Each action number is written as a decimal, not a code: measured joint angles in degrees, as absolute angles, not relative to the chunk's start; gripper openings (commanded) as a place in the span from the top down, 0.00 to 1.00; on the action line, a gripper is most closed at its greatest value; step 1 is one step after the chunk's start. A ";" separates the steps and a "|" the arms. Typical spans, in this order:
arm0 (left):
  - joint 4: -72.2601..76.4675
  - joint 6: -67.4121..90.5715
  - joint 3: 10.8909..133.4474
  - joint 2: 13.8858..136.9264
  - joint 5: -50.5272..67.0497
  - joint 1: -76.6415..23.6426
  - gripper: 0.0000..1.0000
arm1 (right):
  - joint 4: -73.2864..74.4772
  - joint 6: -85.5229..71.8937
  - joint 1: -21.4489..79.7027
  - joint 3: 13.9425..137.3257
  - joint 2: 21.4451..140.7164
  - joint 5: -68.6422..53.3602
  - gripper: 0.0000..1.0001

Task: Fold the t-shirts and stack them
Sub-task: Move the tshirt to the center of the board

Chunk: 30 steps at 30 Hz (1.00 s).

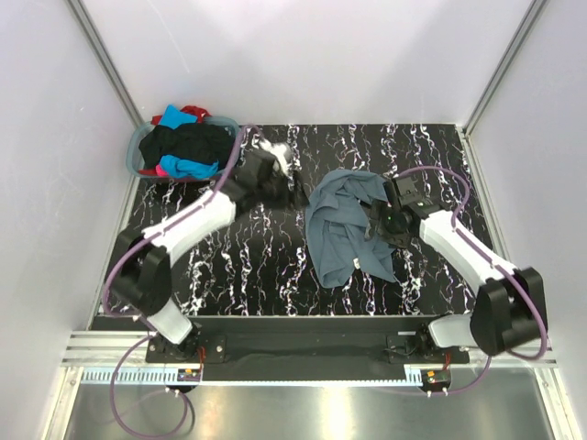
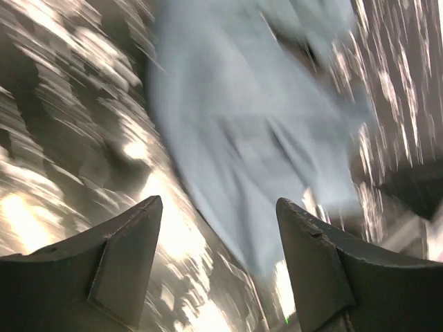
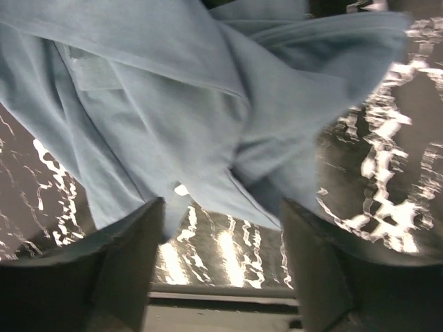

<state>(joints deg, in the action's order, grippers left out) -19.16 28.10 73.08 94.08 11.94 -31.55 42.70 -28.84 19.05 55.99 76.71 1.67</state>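
Seen from above, the blue-grey tee [image 1: 347, 225] lies crumpled on the table [image 1: 257, 275] between the two pincers. It is just to the right of the left pincer [image 1: 295, 188], and its right edge runs under the right pincer [image 1: 383, 220]. That view does not show clearly how either set of fingers stands; the wrist views do.

The left wrist view is smeared. Even so, its fingers [image 2: 128, 256] stand apart and released, with bare table and part of the tee showing between them, and the tee is ahead of the tips and apart from them.

The right wrist view is sharp. The fingers [image 3: 131, 256] are spread and released, gripping nothing. The tee's folds are bunched just ahead of the tips, and one hem hangs toward the gap, where the marbled table shows through.

Only the top view takes in the basket [image 1: 138, 151], behind and to the left of the left pincer. It holds black [image 1: 188, 142], turquoise [image 1: 188, 168], red [image 1: 194, 112] and pink [image 1: 168, 168] tees heaped together
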 measured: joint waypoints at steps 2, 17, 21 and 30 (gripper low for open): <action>-19.03 28.88 68.10 90.43 11.99 -37.32 0.26 | 40.80 -28.88 19.05 55.88 79.48 -0.19 0.31; -10.72 39.70 53.91 91.33 10.87 -50.85 0.20 | 37.74 -30.72 19.05 48.40 78.63 -2.63 0.28; -6.48 42.02 53.91 98.21 11.44 -52.14 0.29 | 37.80 -31.68 19.05 47.77 78.00 -2.79 0.28; -12.53 39.64 61.25 103.24 5.34 -50.17 1.00 | 38.92 -31.29 19.05 48.12 75.94 -3.57 0.28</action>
<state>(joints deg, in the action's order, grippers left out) -12.53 39.64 61.25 103.24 5.34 -50.17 38.92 -31.29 19.05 48.12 75.94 -3.57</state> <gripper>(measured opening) 0.026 0.719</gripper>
